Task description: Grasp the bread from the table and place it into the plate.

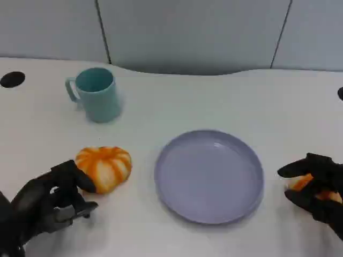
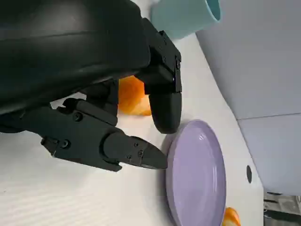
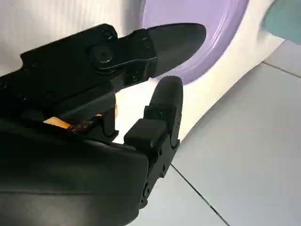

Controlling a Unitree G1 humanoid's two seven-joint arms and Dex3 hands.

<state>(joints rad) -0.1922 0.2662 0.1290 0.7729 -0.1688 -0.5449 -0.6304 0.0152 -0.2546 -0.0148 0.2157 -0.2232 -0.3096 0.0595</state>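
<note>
Head view: plate (image 1: 209, 176), lilac, sits mid-table (image 1: 214, 101) with nothing in it. Left of it lies a round orange-and-white bread (image 1: 104, 167), and the left hand (image 1: 51, 201) is at its near left side, one fingertip touching it, fingers apart and holding nothing. A teal mug (image 1: 96, 93) stands far left, well apart from the bread. At the right edge the right hand (image 1: 316, 190) curls its fingers around a second orange bread (image 1: 300, 183), right of the plate and apart from it.

Left wrist view: left hand (image 2: 94, 94) fingers spread, the bread (image 2: 134, 99) showing between them, ungripped; plate (image 2: 197, 174) and mug (image 2: 186, 16) lie beyond.

Right wrist view: right hand (image 3: 103, 117) fingers reach towards the plate (image 3: 207, 42); an orange sliver of bread (image 3: 59, 121) shows under them. No writing can be read anywhere.
</note>
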